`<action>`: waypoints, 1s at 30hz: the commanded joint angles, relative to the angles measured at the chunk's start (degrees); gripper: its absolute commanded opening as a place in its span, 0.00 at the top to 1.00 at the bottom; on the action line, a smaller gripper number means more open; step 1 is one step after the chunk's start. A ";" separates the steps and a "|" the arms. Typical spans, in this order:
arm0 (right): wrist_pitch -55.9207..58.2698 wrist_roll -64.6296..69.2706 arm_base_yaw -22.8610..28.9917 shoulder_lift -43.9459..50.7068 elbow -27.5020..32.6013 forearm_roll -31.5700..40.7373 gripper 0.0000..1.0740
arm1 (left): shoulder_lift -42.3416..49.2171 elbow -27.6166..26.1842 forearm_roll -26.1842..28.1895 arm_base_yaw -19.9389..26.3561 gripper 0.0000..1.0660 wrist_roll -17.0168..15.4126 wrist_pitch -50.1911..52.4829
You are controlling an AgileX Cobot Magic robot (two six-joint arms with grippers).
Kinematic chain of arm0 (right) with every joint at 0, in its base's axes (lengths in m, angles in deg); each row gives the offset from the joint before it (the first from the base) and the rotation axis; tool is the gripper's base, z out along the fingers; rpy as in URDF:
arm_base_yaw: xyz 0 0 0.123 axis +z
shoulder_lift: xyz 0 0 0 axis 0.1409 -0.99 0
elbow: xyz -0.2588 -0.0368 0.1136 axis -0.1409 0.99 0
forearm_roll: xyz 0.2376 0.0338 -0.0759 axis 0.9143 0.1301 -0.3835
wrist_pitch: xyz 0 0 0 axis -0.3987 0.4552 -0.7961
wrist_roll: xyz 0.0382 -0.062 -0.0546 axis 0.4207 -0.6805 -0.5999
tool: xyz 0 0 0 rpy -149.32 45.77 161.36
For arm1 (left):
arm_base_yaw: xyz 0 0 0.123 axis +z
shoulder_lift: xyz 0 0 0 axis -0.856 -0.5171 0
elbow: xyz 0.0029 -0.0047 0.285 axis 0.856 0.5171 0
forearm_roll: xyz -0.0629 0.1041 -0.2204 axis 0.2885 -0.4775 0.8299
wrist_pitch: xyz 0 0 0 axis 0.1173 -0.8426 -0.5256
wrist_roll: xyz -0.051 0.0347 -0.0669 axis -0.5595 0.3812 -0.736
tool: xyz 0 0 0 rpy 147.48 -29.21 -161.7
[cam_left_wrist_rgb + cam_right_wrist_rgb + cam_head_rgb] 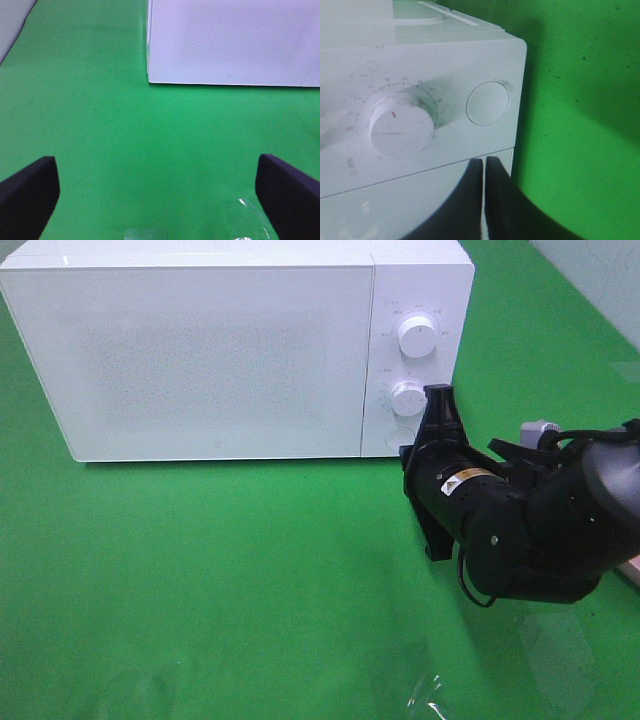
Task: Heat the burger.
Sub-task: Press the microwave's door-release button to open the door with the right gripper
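burger: not in view, judged inside the shut microwave [220, 350] | right tool [440, 392]: clenched, empty, nearer arm, tips beside control panel, lower dial [408, 397] just left of them | left tool [157, 192]: released, over tabletop [125, 140], well apart from the dials

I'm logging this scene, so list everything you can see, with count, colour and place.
Microwave: one, white, door shut, at the back.
Dials: two, white, on the microwave's right panel.
Button: one, white, round, below the dials.
Table cover: one, green, under everything.
Clear plastic: one scrap, see-through, front edge.
Left end effector: one, black, open, above the cover.
Right end effector: one, black, shut, at the control panel.
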 commanded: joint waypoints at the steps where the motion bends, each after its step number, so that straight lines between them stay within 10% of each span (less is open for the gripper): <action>1: 1.95 1.03 -1.89 -1.72 -2.64 -1.43 1.00 | 0.34 0.11 0.00 -0.11 0.06 -0.23 -0.11; 30: 2.29 1.32 -5.90 -10.37 -13.52 -0.80 1.00 | 0.34 0.11 0.00 -0.11 0.06 -0.23 -0.11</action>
